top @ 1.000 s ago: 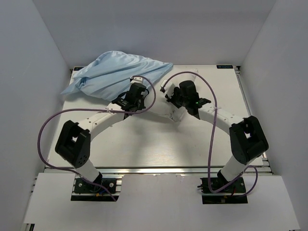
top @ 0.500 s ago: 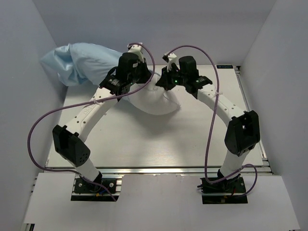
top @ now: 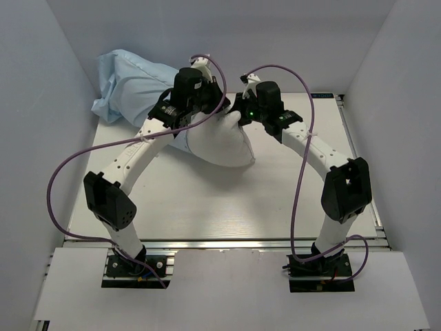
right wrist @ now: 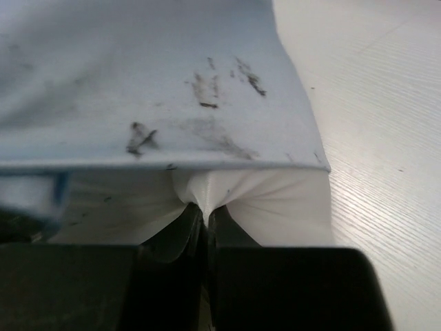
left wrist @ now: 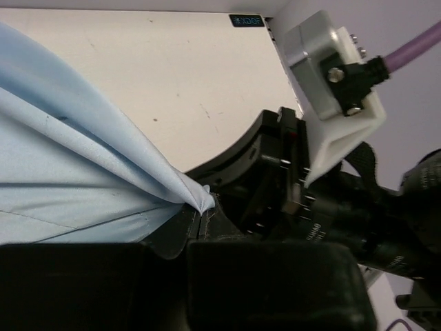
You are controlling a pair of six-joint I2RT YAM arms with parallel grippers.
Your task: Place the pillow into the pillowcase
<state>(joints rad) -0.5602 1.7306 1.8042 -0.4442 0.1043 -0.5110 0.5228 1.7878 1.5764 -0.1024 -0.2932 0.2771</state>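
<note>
The light-blue pillowcase (top: 134, 79) hangs bunched above the table's back left. Its edge (left wrist: 103, 179) is pinched in my left gripper (left wrist: 198, 210), which is shut on it. An off-white pillow (top: 220, 141) sticks out of the blue cloth and rests on the table at the middle back. My right gripper (right wrist: 204, 210) is shut on a fold of the pillow (right wrist: 275, 200) at its raised end. In the top view, the left gripper (top: 212, 114) and the right gripper (top: 238, 118) are almost touching. The rest of the pillow is hidden inside the pillowcase.
The white table (top: 289, 193) is enclosed by pale walls on the left, back and right. The right arm's wrist (left wrist: 324, 207) and its camera mount (left wrist: 331, 76) sit close beside the left fingers. Purple cables (top: 69, 179) loop off both arms.
Both arms have risen and moved toward the back. The pillowcase has been lifted off the table, showing more of the pillow. The right gripper has shut on the pillow.
</note>
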